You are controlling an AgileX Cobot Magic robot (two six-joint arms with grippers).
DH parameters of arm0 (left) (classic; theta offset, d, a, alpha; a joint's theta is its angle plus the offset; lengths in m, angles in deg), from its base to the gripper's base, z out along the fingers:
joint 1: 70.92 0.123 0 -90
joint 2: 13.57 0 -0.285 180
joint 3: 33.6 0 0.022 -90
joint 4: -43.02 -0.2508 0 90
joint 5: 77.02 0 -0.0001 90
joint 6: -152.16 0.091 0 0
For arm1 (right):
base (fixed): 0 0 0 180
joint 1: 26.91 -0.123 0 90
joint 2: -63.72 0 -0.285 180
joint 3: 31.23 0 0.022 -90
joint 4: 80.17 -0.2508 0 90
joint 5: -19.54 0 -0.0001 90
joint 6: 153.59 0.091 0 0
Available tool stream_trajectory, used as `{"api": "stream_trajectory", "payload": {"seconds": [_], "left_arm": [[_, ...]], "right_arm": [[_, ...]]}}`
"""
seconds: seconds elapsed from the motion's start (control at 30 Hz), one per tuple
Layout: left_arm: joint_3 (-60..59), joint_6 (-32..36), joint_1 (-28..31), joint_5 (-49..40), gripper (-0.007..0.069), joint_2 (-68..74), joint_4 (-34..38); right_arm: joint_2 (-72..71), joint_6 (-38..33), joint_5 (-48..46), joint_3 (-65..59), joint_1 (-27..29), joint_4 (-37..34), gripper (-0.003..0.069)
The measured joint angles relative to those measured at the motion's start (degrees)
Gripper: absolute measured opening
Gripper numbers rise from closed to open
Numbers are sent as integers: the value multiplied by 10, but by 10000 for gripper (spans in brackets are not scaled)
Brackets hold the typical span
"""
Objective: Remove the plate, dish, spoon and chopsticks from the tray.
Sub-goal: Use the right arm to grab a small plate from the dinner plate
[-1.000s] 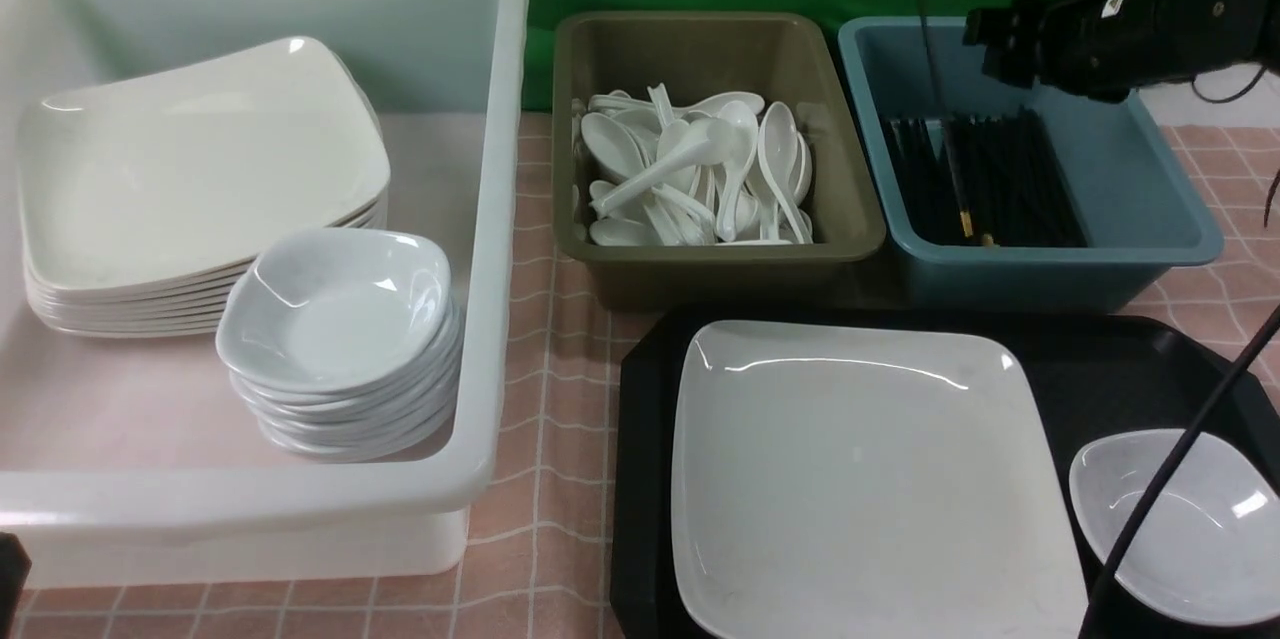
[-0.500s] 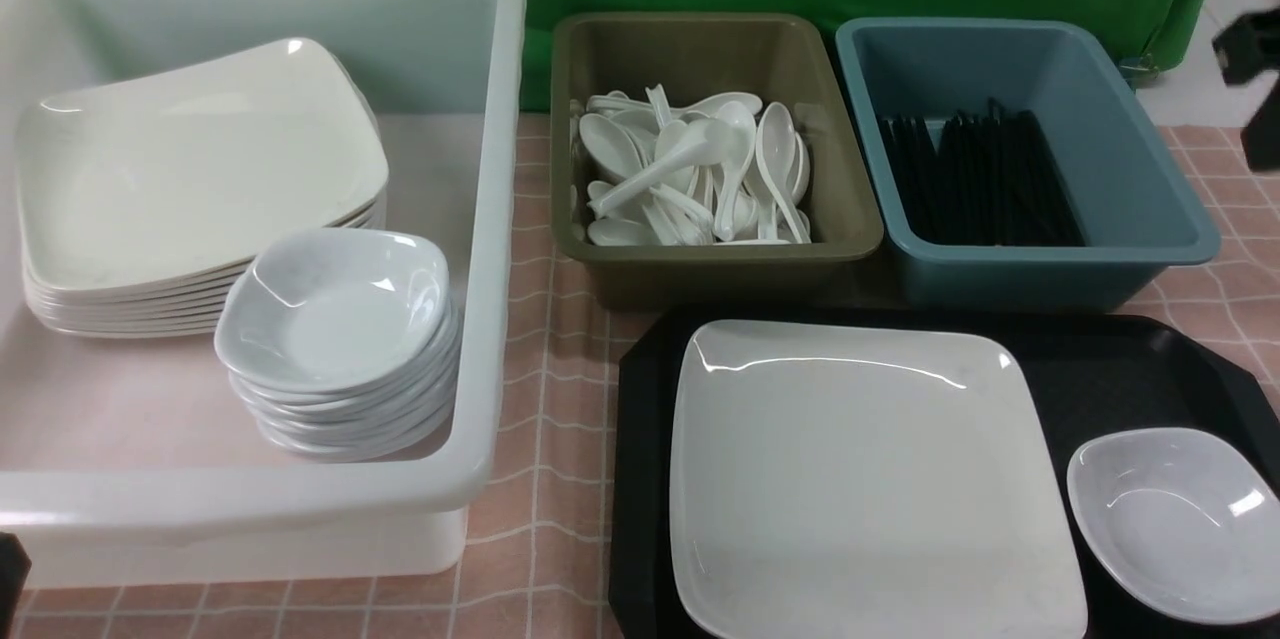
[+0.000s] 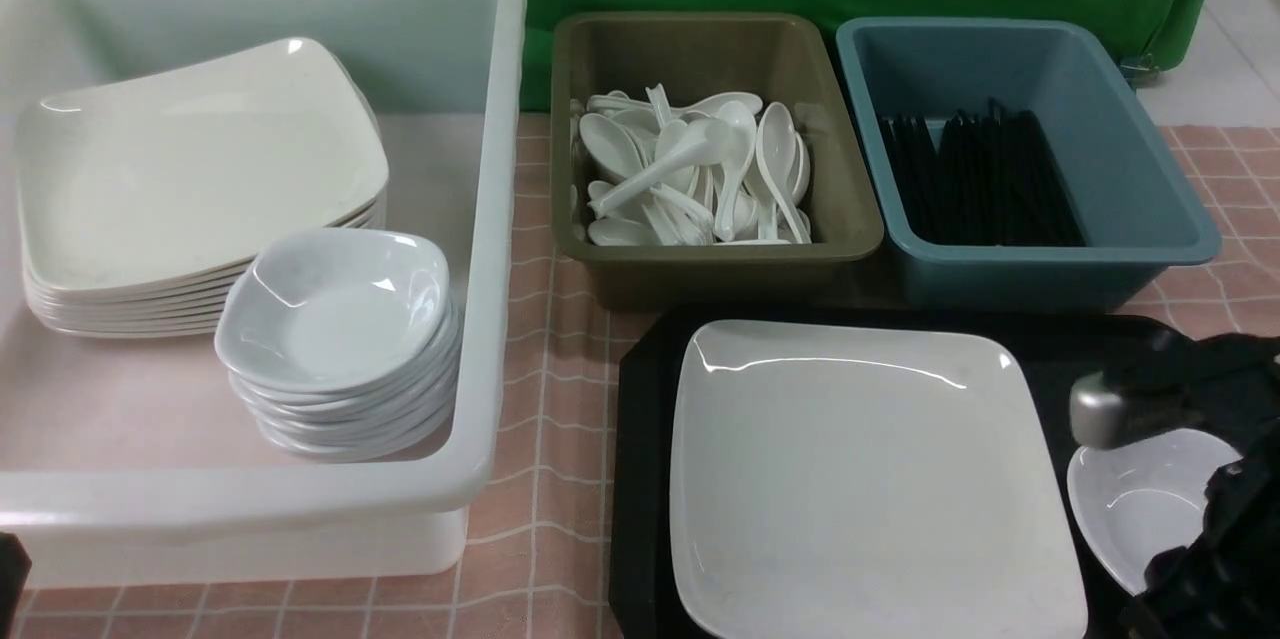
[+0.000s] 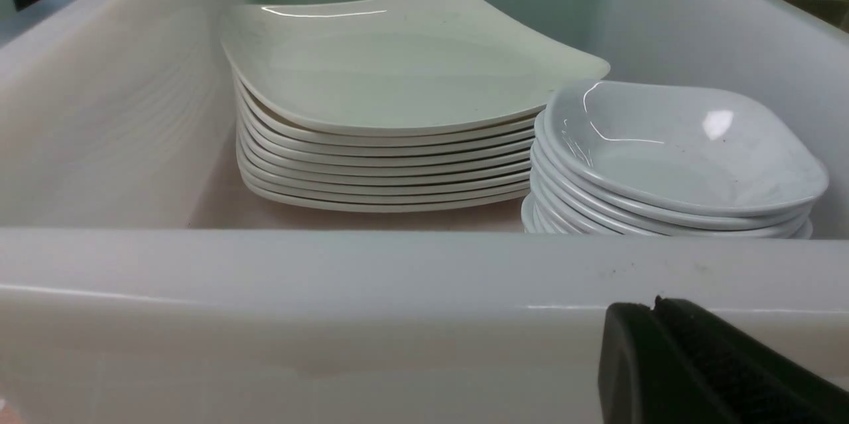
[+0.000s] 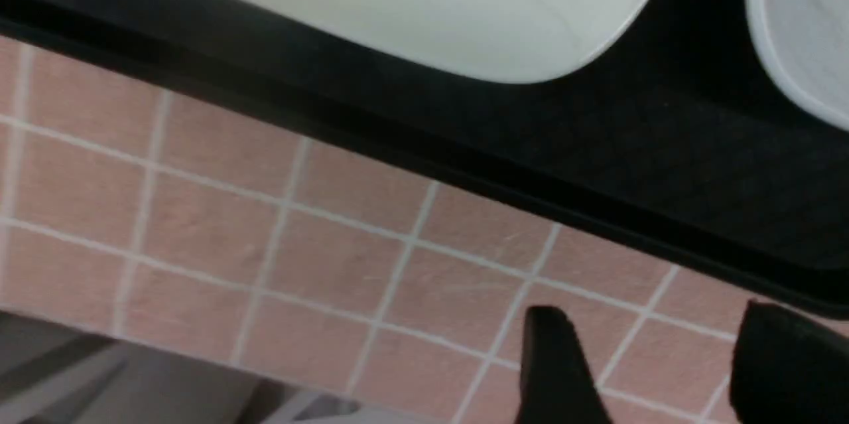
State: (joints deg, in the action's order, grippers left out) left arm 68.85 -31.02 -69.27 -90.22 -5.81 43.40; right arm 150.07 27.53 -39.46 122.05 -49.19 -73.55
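Your plate (image 3: 860, 479) lies flat on the left part of the tray (image 3: 645, 439), and the dish (image 3: 1130, 509) sits on the same tray just to the plate's right, apart from it. The right arm (image 3: 1200, 389) hangs over the dish in the front view and hides its far and right edges. From the right wrist camera you see the right fingers (image 5: 554, 371) spread apart with nothing between them, only the pink checked desk (image 3: 560, 519) showing in the gap, just outside the tray's rim. The left fingers (image 4: 696, 371) are pressed together and empty, well above the desk beside the outer wall of the white tub (image 3: 500, 219). Inside that tub a stack of plates (image 3: 200, 169) stands next to a stack of dishes (image 3: 335, 319); the two stacks are touching or nearly so. Behind the tray, the olive tub (image 3: 700, 49) holds a heap of spoons (image 3: 690, 169), and the blue tub (image 3: 1130, 179) to its right holds the chopsticks (image 3: 980, 179), lying roughly parallel on its floor.
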Motion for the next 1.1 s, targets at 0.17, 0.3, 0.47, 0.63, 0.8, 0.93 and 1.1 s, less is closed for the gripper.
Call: {"api": "stream_trajectory", "payload": {"seconds": [0.17, 0.3, 0.47, 0.63, 0.8, 0.93, 1.1], "left_arm": [[0, 0, 0, 0, 4, 0, 0], [0, 0, 0, 0, 4, 0, 0], [0, 0, 0, 0, 4, 0, 0], [0, 1, 0, 0, 4, 0, 0], [0, 1, 0, 0, 4, 0, 0], [0, 1, 0, 0, 4, 0, 0], [0, 1, 0, 0, 4, 0, 0]], "right_arm": [[44, 28, 57, -7, -38, 120, 440], [91, 28, 119, -7, -43, 151, 440], [135, 23, 130, -8, -43, 161, 440], [175, 23, 136, -7, -43, 191, 440], [201, 22, 145, -7, -43, 212, 436], [203, 23, 147, -7, -43, 217, 337], [196, 17, 150, -6, -45, 226, 190]]}}
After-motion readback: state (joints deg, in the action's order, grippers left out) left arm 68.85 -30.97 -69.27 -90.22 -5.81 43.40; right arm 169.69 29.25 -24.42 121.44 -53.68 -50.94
